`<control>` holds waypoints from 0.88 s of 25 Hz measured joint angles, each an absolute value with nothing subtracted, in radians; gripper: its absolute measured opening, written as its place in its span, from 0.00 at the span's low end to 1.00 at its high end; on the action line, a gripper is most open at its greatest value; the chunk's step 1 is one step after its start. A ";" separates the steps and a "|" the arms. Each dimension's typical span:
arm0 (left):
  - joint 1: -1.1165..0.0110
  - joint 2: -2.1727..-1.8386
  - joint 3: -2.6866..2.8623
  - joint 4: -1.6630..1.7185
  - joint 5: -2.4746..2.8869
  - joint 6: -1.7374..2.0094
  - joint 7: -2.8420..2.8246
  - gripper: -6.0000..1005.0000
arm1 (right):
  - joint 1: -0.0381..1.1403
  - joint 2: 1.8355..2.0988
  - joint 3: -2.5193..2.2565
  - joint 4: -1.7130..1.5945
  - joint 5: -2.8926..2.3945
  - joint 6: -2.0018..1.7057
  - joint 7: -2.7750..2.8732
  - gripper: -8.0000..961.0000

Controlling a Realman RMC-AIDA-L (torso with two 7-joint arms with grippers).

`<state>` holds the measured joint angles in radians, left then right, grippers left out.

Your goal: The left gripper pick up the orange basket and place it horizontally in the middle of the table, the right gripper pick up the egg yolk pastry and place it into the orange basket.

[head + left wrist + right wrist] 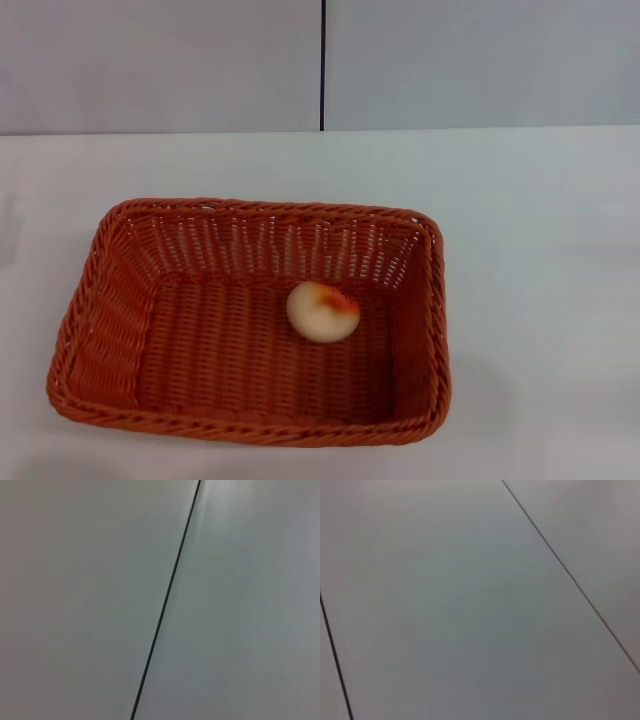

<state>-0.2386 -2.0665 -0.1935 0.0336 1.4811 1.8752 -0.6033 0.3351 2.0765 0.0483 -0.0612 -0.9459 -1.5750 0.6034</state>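
Observation:
The orange basket [250, 320] lies lengthwise across the white table [540, 220], a little left of centre and close to the front edge in the head view. Inside it, on the woven floor toward the back right, rests the egg yolk pastry [322, 311], a cream ball with its orange patch turned to the upper right. Neither gripper appears in the head view. Both wrist views show only grey wall panels with dark seams, and no fingers.
Behind the table stands a grey wall [160, 60] with one dark vertical seam [323, 60]. Bare tabletop stretches to the right of the basket and behind it.

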 joint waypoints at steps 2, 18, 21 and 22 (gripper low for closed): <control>-0.235 -2.067 -0.192 0.020 1.483 1.876 -0.604 0.64 | 0.357 2.075 0.071 -0.061 -0.946 -1.556 0.551 0.76; -0.237 -2.069 -0.186 -0.057 1.491 1.894 -0.603 0.64 | 0.381 2.069 0.093 -0.110 -0.946 -1.514 0.434 0.76; -0.240 -2.069 -0.183 -0.080 1.491 1.900 -0.603 0.64 | 0.383 2.068 0.093 -0.114 -0.946 -1.509 0.434 0.76; -0.240 -2.069 -0.182 -0.081 1.491 1.900 -0.603 0.64 | 0.385 2.068 0.093 -0.114 -0.946 -1.506 0.434 0.76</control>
